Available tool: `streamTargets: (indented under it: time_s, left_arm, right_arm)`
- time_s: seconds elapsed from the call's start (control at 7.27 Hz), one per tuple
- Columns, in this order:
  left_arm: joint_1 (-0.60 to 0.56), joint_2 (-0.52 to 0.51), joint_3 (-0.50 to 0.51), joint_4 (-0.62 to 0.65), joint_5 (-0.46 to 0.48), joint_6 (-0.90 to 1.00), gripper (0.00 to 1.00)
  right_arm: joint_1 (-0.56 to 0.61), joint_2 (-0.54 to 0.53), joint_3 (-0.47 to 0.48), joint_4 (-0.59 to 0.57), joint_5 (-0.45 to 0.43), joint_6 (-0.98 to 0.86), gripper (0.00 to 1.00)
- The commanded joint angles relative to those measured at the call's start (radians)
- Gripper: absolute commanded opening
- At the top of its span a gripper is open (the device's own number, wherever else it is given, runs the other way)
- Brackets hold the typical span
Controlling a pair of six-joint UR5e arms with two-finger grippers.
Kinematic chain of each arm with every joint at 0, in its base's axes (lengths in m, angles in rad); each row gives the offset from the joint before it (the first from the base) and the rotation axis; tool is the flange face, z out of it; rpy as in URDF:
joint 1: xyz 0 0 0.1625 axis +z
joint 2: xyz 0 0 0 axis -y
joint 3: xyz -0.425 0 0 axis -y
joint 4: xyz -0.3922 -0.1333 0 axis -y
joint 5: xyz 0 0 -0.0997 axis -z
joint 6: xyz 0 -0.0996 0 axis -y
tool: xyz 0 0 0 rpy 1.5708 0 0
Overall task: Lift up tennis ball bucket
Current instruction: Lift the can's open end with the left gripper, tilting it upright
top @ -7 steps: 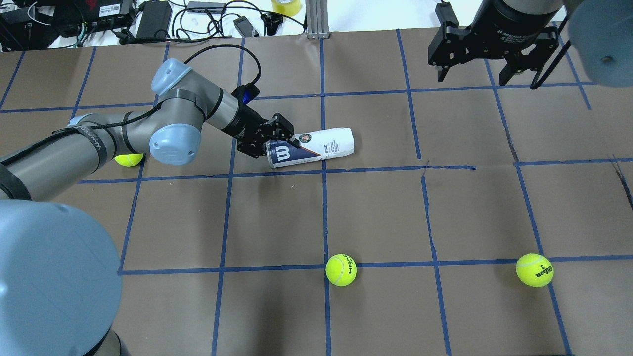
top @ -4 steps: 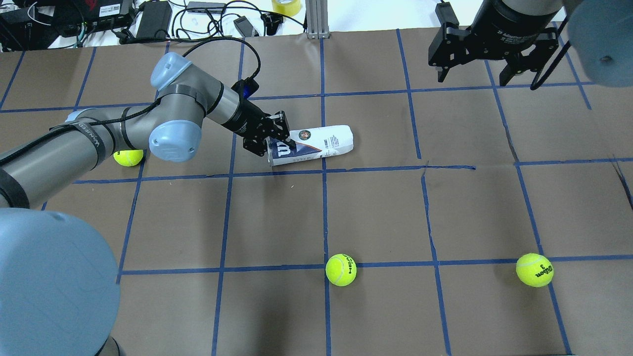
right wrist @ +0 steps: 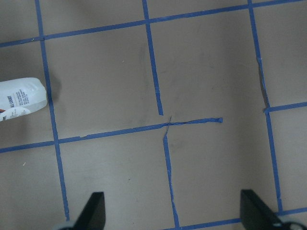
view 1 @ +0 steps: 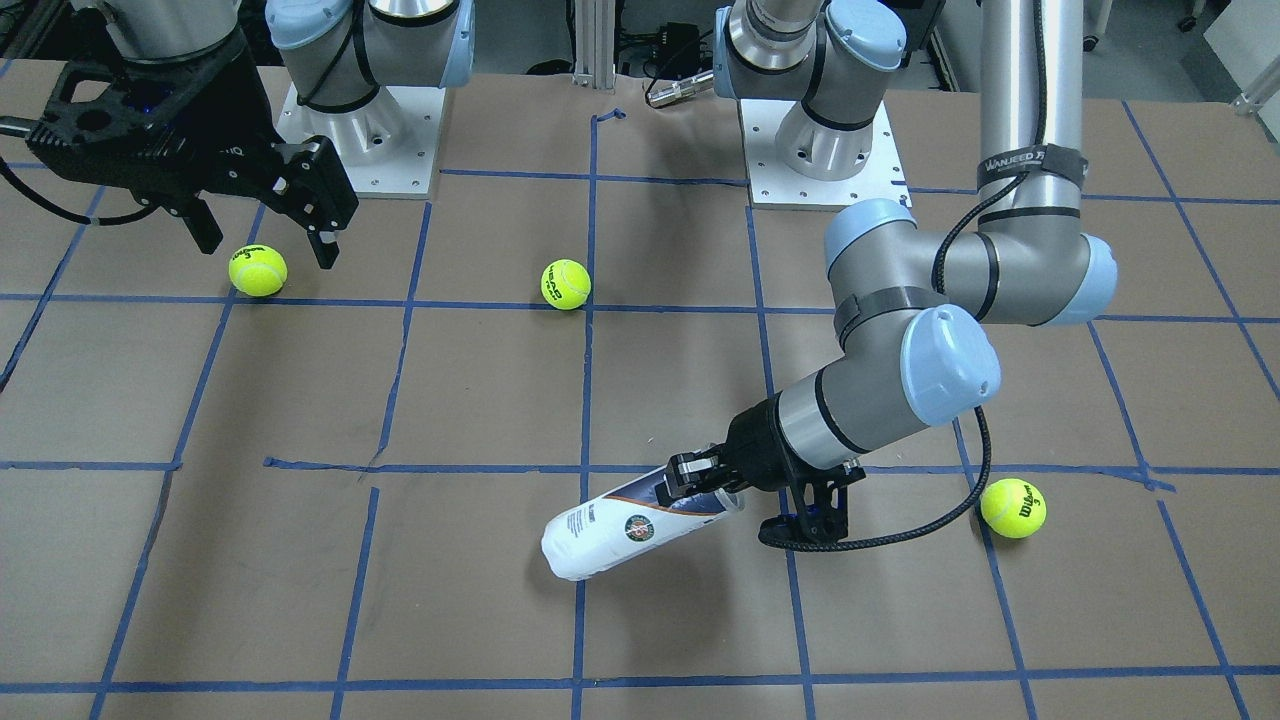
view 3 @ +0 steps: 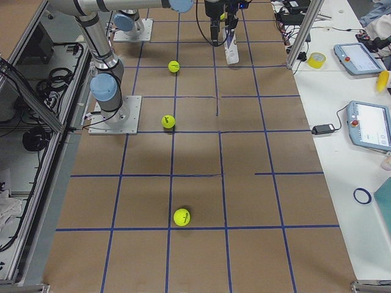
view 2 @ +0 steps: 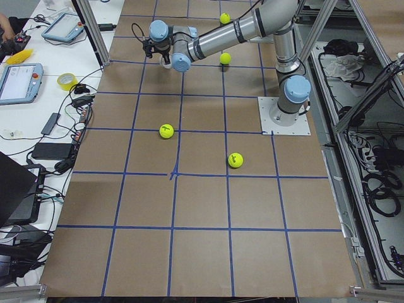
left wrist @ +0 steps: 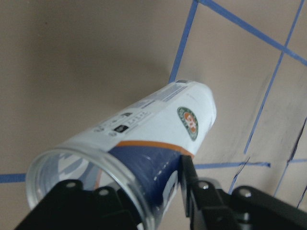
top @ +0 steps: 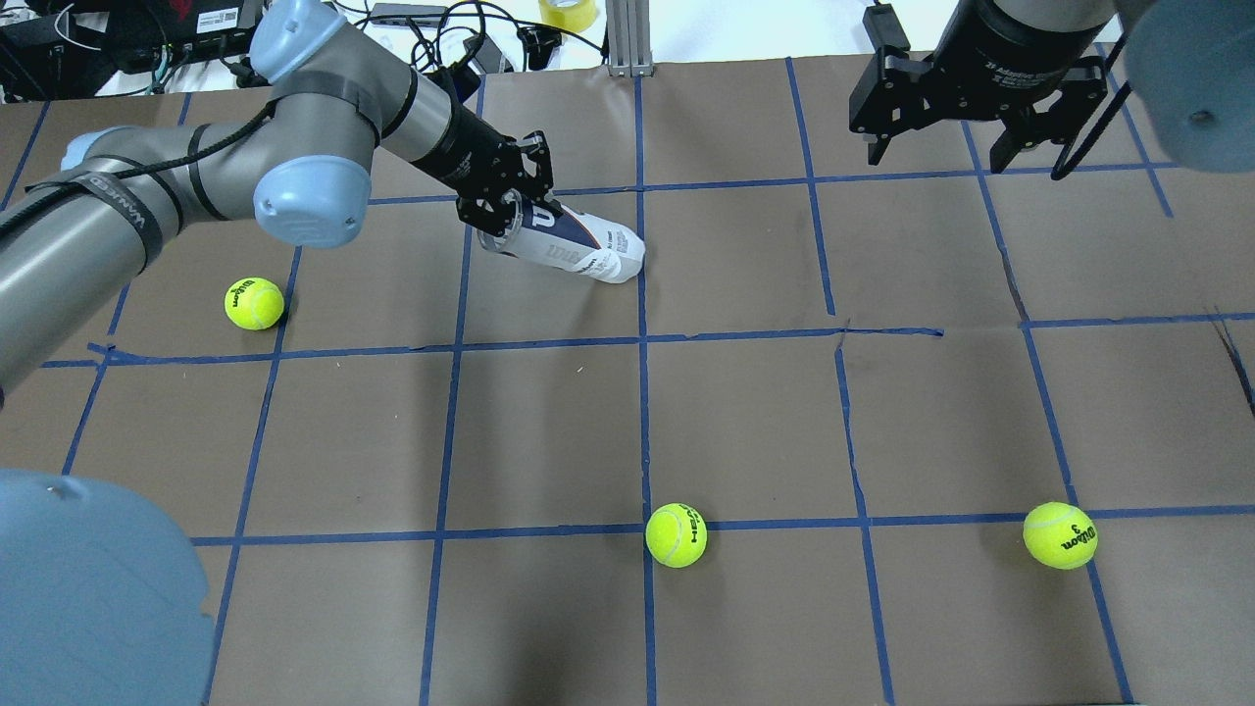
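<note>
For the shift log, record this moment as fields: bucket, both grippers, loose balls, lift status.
bucket: tennis ball bucket, tilted, open end up, closed end lower
left gripper: shut on the bucket's open end
right gripper: open, holding nothing, over the far right part of the table
loose balls: four tennis balls lying on the table, none touching the bucket
lift status: bucket appears clear of the table, with its shadow below
</note>
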Motion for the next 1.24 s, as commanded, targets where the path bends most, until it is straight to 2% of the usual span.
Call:
streamTargets:
  time_s: [0.0,0.14,0.28,0.55,0.83,1.1]
  left_arm:
    - [-0.003,0.009,0.135,-0.133,0.155,0.002,0.0]
    - [-0.014,0.007,0.182,-0.183,0.183,0.028,0.0]
    - [-0.032,0.006,0.193,-0.186,0.299,0.098,0.0]
    - [-0.116,-0.011,0.193,-0.227,0.511,0.355,0.0]
    - [-0.135,-0.02,0.193,-0.252,0.516,0.458,0.0]
    - [-0.16,-0.026,0.19,-0.258,0.506,0.473,0.0]
  right_arm:
    - [0.0,0.0,0.0,0.004,0.0,0.0,1.0]
    - [0.0,-0.002,0.0,0.005,0.0,0.0,1.0]
    - [0.0,-0.002,0.0,0.007,0.0,0.0,1.0]
    - [0.0,-0.002,0.0,0.008,0.0,0.0,1.0]
    - [0.0,-0.003,0.002,0.01,-0.002,0.0,1.0]
    - [0.0,-0.003,0.002,0.01,-0.003,-0.003,1.0]
